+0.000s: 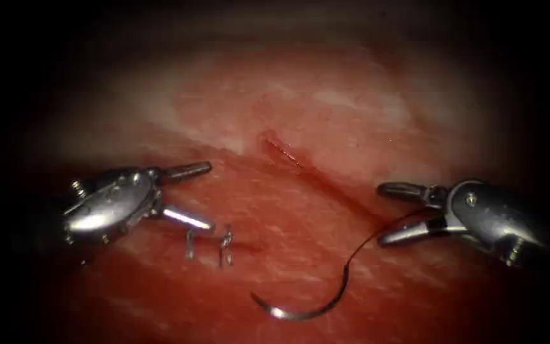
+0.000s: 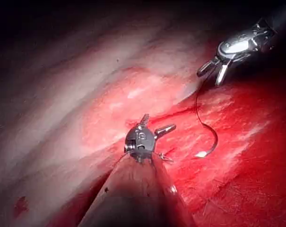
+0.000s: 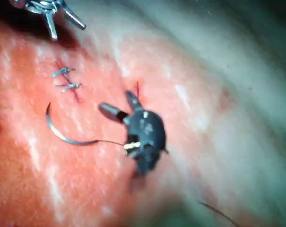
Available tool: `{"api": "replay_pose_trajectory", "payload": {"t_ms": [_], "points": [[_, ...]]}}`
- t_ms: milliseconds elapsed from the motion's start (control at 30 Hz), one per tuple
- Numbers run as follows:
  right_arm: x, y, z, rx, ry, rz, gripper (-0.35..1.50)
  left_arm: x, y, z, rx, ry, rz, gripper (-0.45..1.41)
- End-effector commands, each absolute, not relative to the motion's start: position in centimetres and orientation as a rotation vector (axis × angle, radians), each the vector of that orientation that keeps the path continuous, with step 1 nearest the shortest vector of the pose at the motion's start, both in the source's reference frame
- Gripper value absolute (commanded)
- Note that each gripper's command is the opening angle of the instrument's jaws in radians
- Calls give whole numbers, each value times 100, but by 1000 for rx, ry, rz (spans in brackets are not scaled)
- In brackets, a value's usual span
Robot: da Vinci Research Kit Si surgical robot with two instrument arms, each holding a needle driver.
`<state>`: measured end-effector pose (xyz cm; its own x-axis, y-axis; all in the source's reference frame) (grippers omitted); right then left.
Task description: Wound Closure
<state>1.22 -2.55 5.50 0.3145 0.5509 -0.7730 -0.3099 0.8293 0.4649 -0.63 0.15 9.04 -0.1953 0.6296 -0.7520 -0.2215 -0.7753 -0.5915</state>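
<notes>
The curved needle (image 1: 300, 311) (image 2: 211, 142) (image 3: 57, 132) lies loose on the tissue (image 1: 326, 108) in front, between the two tools and not in the tissue. Its dark thread (image 1: 367, 245) (image 2: 197, 101) (image 3: 107, 141) rises from the needle's back end to the root of the right tool's jaws. My right tool (image 1: 380, 215) (image 2: 209, 79) (image 3: 115, 100) stands open right of the cut (image 1: 313, 175), nothing pinched between its tips. My left tool (image 1: 211, 196) (image 2: 160, 121) (image 3: 68, 32) is open and empty, left of the cut.
Two tied stitches with short cut ends (image 1: 226, 247) (image 3: 67, 86) stand just below the left tool's lower jaw. The near tissue (image 1: 415, 293) is red. A paler ridge (image 1: 351, 102) rises behind the cut.
</notes>
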Motion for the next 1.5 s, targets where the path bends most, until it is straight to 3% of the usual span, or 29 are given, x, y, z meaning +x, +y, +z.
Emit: {"api": "replay_pose_trajectory", "payload": {"t_ms": [33,400,1100,1500], "points": [[129,-254,555,248,1118,573,78,-69,12,910,-1521,-484,2012,46],[132,-256,551,228,1105,573,103,-72,10,906,-1511,-491,2021,47],[131,-257,549,224,1100,568,104,-79,-2,909,-1439,-536,2091,56],[134,-258,548,226,1095,567,106,-147,-40,926,-1194,-708,2278,71]]}}
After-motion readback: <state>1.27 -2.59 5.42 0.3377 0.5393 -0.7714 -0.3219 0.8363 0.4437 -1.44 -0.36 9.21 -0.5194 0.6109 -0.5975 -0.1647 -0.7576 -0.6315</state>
